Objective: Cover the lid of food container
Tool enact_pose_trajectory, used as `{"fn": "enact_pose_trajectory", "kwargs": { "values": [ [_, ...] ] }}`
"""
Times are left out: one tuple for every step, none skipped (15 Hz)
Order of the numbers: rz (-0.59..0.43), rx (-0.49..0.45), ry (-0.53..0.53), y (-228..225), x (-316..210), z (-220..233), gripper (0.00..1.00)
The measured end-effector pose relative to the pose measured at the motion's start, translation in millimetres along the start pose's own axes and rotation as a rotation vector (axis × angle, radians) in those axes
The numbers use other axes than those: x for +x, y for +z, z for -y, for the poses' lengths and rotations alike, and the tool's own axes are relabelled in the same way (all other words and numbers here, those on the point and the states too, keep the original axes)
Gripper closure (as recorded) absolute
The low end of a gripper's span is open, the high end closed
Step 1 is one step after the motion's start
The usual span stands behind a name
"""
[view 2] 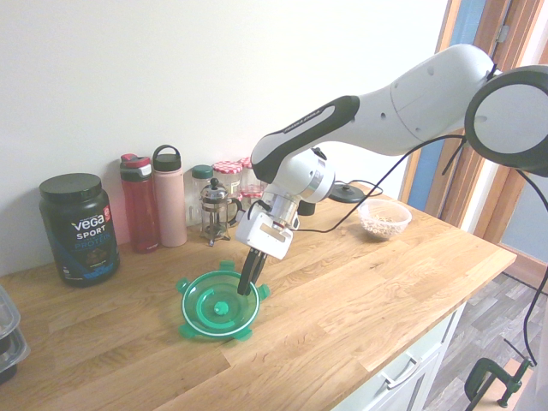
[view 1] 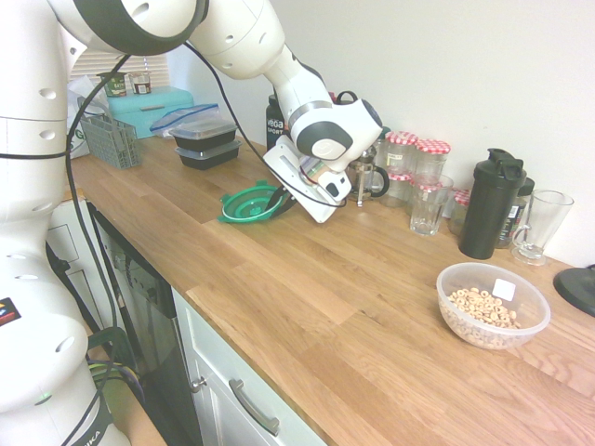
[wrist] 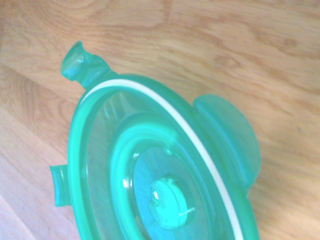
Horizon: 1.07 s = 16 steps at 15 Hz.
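One round green lid (wrist: 165, 175) is filling the wrist view from close by, its white ring curving along the rim and three of its snap flaps showing, with bare wood grain behind it. In the second exterior view the fingers (view 2: 247, 286) are pinching the lid (view 2: 218, 306) at its rim, closed on the edge nearest the arm, and the lid is tipping: the gripped side is sitting higher while the far side looks to be at or just above the table (view 2: 342, 291). Being round, the lid has no long axis; what matters is its face, which is tilting up and away from the arm rather than lying level.

Judging from this, the step in hand is carrying the lid across to the food container (view 1: 493, 304), which is standing well apart on the same table, beyond the arm's present reach point, with cereal rings in it. To do that well, the arm should be lifting until the low edge is clear of the wood before travelling, keeping the pinch firm because a rim hold on thin plastic could swivel, and levelling the lid over the bowl so rim meets rim all round.
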State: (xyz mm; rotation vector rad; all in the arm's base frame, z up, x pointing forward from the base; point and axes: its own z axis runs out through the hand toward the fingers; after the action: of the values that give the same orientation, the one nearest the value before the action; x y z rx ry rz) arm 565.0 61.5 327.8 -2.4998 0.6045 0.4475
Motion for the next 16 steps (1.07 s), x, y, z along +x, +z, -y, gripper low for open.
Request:
{"fn": "enact_pose_trajectory", "kwargs": {
  "values": [
    [-0.031,-0.022,-0.004,-16.1,-5.0,0.8,1.0],
    [-0.077,-0.054,-0.01,-38.6,-12.4,1.5,1.0],
    [-0.136,-0.099,-0.014,-66.0,-22.6,2.2,1.0],
    [-0.195,-0.148,-0.013,-95.4,-35.3,1.2,1.0],
    [-0.257,-0.2,-0.009,-124.7,-49.3,-1.2,1.0],
    [-0.318,-0.25,-0.009,-148.0,-59.8,-5.5,1.0],
    [-0.372,-0.302,-0.011,-167.6,-67.7,-11.6,1.0],
    [-0.426,-0.358,-0.013,-185.3,-73.2,-19.1,1.0],
    [-0.474,-0.412,-0.016,-200.9,-76.2,-27.7,1.0],
    [-0.52,-0.466,-0.02,-214.6,-78.0,-35.9,1.0],
    [-0.566,-0.522,-0.024,-226.8,-78.0,-43.4,1.0],
    [-0.611,-0.576,-0.028,-235.9,-76.9,-48.6,1.0],
    [-0.654,-0.63,-0.029,-244.0,-75.1,-53.1,1.0],
    [-0.696,-0.682,-0.027,-252.6,-74.1,-57.3,1.0],
    [-0.742,-0.736,-0.019,-264.7,-73.9,-61.2,1.0],
    [-0.789,-0.785,-0.007,-279.4,-73.9,-66.3,1.0]
  ]
}}
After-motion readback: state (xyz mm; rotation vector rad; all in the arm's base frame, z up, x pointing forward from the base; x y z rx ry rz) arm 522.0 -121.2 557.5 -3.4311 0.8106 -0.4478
